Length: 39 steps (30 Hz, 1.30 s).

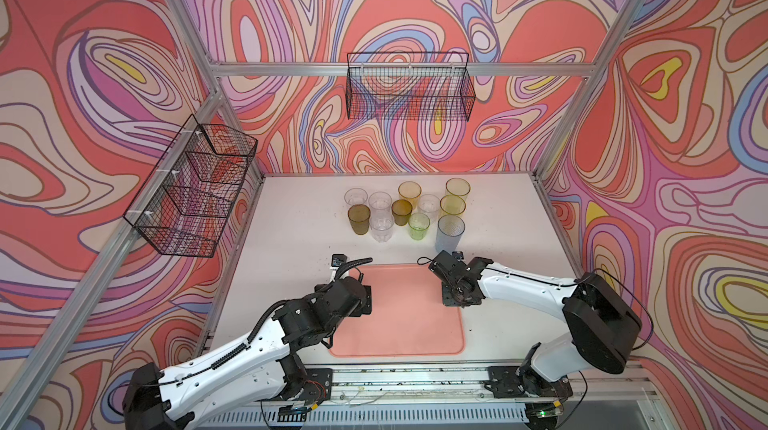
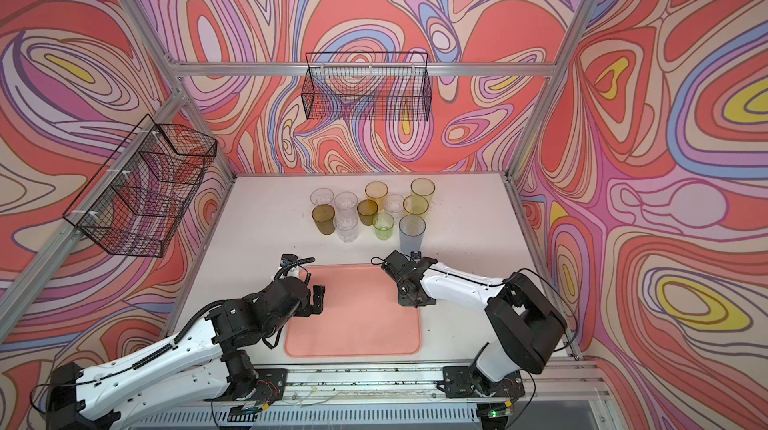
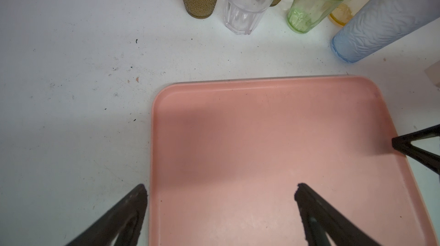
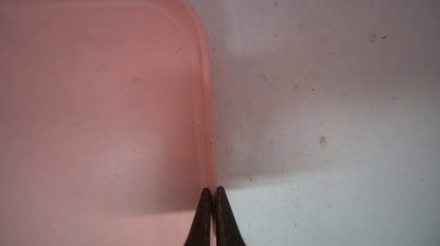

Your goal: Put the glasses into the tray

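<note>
On white table (image 1: 291,249), tray (image 1: 399,324) nr front, swirl-print walls (image 1: 415,12)

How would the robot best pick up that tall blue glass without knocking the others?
Probably the upper wall of the blue glass, coming from the tray side. It stands upright at the group's near corner: a green glass beside it, a yellow glass behind, no glass between it and the tray.

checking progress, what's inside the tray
Nothing visible: the tray floor is bare, all glasses stand beyond it. The left gripper and right gripper cover parts of its sides.
</note>
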Each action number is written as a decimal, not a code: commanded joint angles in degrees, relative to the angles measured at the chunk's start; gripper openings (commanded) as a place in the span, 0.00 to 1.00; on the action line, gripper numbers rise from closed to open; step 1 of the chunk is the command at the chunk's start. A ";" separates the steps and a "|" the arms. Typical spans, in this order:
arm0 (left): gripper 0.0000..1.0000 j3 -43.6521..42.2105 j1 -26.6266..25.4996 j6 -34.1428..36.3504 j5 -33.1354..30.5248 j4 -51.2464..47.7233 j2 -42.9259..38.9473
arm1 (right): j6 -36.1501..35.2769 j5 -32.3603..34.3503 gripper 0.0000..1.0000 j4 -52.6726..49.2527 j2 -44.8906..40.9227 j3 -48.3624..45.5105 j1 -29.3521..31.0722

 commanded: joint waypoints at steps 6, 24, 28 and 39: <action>1.00 1.32 0.54 0.40 0.42 0.28 0.12 | -1.36 2.66 0.47 -0.76 -3.47 1.11 -0.56; 1.00 23.51 18.59 14.31 7.86 4.43 20.34 | -10.53 -5.01 0.78 12.67 -29.48 -4.36 -0.57; 0.96 28.37 22.50 14.70 10.45 2.88 25.86 | -12.36 -1.43 0.79 12.39 -34.80 -5.71 -0.54; 0.92 33.67 26.82 17.33 9.48 4.56 35.29 | -12.91 -4.40 0.79 11.14 -39.29 -7.38 -0.55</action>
